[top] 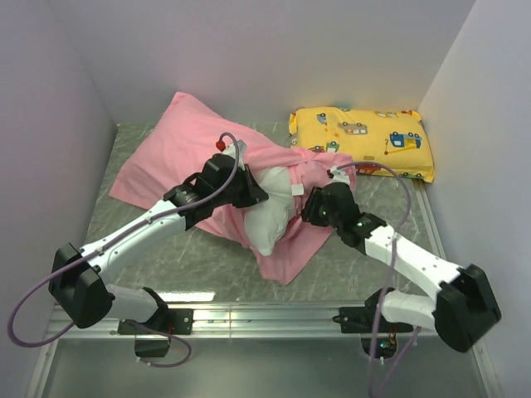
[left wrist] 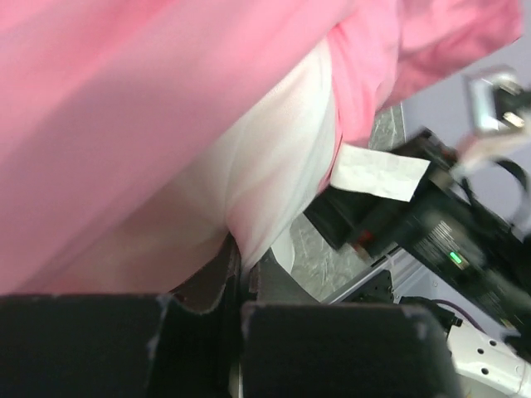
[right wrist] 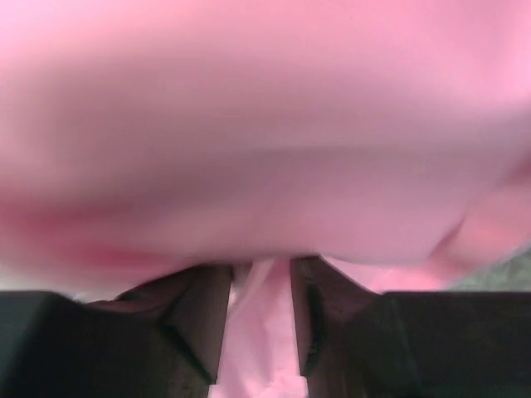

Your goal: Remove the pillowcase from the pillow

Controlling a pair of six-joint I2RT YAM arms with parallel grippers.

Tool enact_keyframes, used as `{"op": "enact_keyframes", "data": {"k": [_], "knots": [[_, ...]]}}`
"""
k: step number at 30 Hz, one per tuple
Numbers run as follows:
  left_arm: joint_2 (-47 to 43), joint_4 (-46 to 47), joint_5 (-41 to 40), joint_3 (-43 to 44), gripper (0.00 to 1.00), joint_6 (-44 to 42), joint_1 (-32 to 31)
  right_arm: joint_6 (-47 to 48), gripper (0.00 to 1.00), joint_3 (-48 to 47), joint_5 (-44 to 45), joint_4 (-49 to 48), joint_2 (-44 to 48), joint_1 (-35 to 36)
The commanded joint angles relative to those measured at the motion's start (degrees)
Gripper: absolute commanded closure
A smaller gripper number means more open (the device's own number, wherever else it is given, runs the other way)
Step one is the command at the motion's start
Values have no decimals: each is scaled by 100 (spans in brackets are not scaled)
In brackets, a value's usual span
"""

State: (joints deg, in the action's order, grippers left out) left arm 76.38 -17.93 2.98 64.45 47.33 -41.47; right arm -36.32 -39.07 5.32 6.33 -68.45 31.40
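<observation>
So this one's mid-peel: the big shiny pink satin pillowcase (top: 178,153) is lying bunched across the grey table (top: 191,265), running from the back left down toward the front; the plump white rectangular pillow (top: 270,217) is poking out of its open end between the two arms, with only part showing and the rest sitting inside the cover. The left claw (left wrist: 241,269) is clenching down on the exposed white pillow fabric, jaws nearly together with a fold funnelling into them; a small white tag (left wrist: 377,172) is hanging off the pink cover's edge just beside that grip. The right claw (right wrist: 261,290) is opening and holding nothing, jaws a narrow gap apart with the pink cover sitting loosely between them; everything else in that view is blurry pink pressed up close. Far as I can judge, the next move is calling for the arms to pull apart, left anchoring the pillow while right is hauling the cover off it; satin's slippery, so either grip could be slipping. The smaller yellow cartoon-vehicle pillow (top: 361,137) is sitting at the back right, just beside the pink cover and not involved.
</observation>
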Motion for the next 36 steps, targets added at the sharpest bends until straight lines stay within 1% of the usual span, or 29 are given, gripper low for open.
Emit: {"op": "enact_keyframes", "data": {"k": [1, 2, 3, 4, 7, 10, 14, 15, 18, 19, 21, 22, 23, 25, 26, 28, 30, 32, 34, 35, 36], "knots": [[-124, 756, -43, 68, 100, 92, -45, 318, 55, -408, 654, 683, 961, 261], [-88, 782, -35, 86, 99, 92, -80, 318, 51, -443, 663, 790, 1121, 288], [-53, 800, -35, 112, 99, 92, -89, 318, 50, -470, 663, 887, 1271, 323], [-18, 826, -26, 130, 99, 83, -98, 301, 46, -540, 733, 1053, 1533, 358], [61, 862, 1, 156, 100, 101, -150, 318, 40, -794, 847, 1273, 1668, 560], [79, 897, 0, 191, 100, 118, -194, 397, 33, -1110, 1006, 1397, 1221, 622], [70, 766, -96, 279, 99, 92, -256, 502, 30, -1436, 1006, 1318, 500, 622], [70, 739, -114, 340, 99, 75, -256, 511, 30, -1506, 1162, 1362, 203, 622], [-9, 608, -122, 384, 100, 13, -300, 625, 39, -1753, 1619, 1546, -124, 561], [-96, 563, -157, 385, 100, -31, -300, 660, 51, -1797, 1673, 1608, -212, 404], [-202, 432, -175, 358, 100, -83, -300, 705, 67, -1727, 1700, 1582, -161, 70], [-342, 388, -175, 350, 100, -136, -300, 713, 81, -1692, 1587, 1539, -117, -106], [-413, 344, -167, 341, 100, -154, -300, 714, 87, -1648, 1473, 1477, -64, -551], [-693, 256, -123, 271, 100, -215, -309, 749, 94, -1551, 1210, 1311, -2, -923], [-799, 229, -114, 236, 100, -224, -300, 740, 95, -1542, 1182, 1284, -28, -1177], [-1088, 98, -105, 174, 100, -268, -300, 749, 100, -1595, 981, 1222, -195, -1399], [-1282, 1, -17, 182, 100, -321, -300, 723, 100, -1613, 770, 1012, -449, -1661], [-1564, -236, 27, 278, 99, -382, -344, 714, 100, -1621, 156, 827, -660, -1838], [-1844, -412, -69, 375, 99, -391, -370, 722, 100, -1586, -345, 345, -959, -1936], [-1933, -421, -166, 428, 100, -374, -362, 714, 100, -1551, -1000, 143, -1047, -1953], [-2012, -334, -158, 420, 100, -313, -370, 566, 99, -1412, -1511, -468, -1205, -1936]]}}
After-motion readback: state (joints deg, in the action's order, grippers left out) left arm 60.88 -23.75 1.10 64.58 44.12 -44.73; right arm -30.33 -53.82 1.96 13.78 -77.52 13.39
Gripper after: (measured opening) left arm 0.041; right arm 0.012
